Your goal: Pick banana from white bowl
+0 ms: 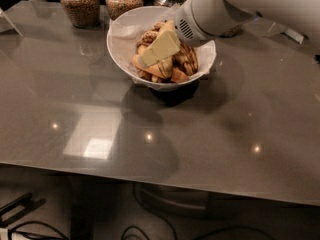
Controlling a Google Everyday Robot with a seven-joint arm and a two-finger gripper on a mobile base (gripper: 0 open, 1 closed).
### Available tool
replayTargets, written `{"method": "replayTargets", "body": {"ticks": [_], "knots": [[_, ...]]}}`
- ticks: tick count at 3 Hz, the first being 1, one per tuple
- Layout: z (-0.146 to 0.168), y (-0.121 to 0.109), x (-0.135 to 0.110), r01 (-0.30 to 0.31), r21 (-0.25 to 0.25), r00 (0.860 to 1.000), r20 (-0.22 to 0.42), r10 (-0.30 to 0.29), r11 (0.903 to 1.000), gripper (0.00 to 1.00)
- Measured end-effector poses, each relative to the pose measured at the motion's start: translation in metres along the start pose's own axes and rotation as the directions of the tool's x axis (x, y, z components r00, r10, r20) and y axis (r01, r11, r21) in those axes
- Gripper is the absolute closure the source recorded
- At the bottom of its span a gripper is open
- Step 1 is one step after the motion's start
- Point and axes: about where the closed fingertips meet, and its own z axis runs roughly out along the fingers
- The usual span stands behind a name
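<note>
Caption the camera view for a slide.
Gripper at the bananas inside the white bowl on a grey table.

Gripper [148, 59] over white bowl [118, 50] hides banana.

The grey table [200, 144] carries the white bowl [124, 59] and jars [80, 5]; the pincer [151, 57] hangs over the bowl.

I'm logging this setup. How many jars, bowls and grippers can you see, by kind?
Jars, at the back: 3
White bowl, holding heaped bananas: 1
Gripper, low over the heap in the bowl: 1
Total: 5
</note>
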Motion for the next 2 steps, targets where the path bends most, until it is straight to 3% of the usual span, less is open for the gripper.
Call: {"method": "replayTargets", "body": {"ticks": [1,2], "knots": [[0.019,-0.004,-0.004,-0.088,0.046,0.996,-0.003,0.088,0.9951,0.0],[0.039,-0.011,-0.001,-0.172,0.084,0.984,-0.019,0.174,0.9815,0.0]]}}
